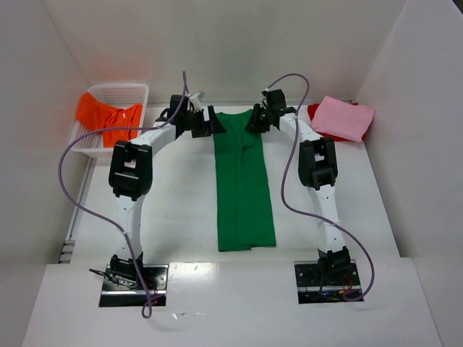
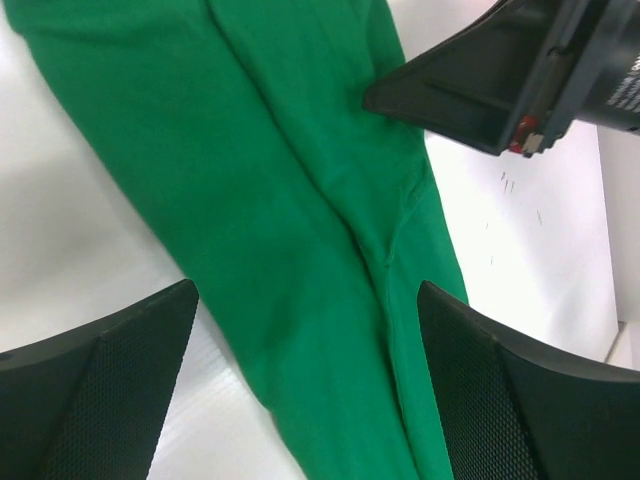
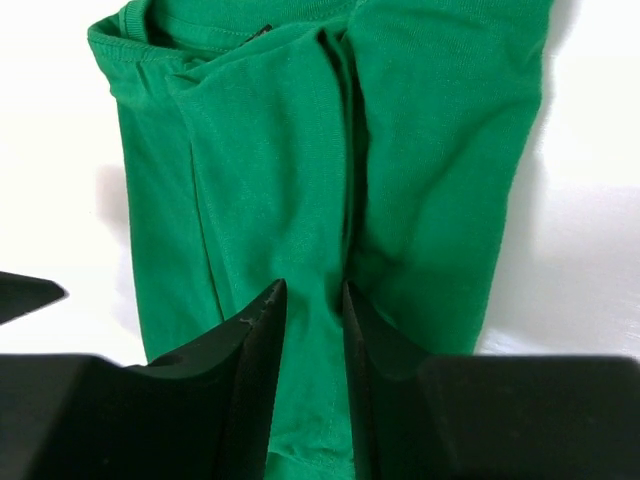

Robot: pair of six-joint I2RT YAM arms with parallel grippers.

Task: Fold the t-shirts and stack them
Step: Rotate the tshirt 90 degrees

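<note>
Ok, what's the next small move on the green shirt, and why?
Probably close the left gripper on the green shirt: its jaws stand wide open over the cloth, while the right gripper is slightly open over it near the collar end.

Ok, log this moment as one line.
green t-shirt: folded strip, mid-table | left gripper: open above it | right gripper: jaws narrow over centre fold, grip unclear

Green t-shirt (image 1: 244,181), orange t-shirt (image 1: 108,119), pink t-shirt (image 1: 343,118), red t-shirt (image 1: 314,112), white basket (image 1: 123,88).
</note>
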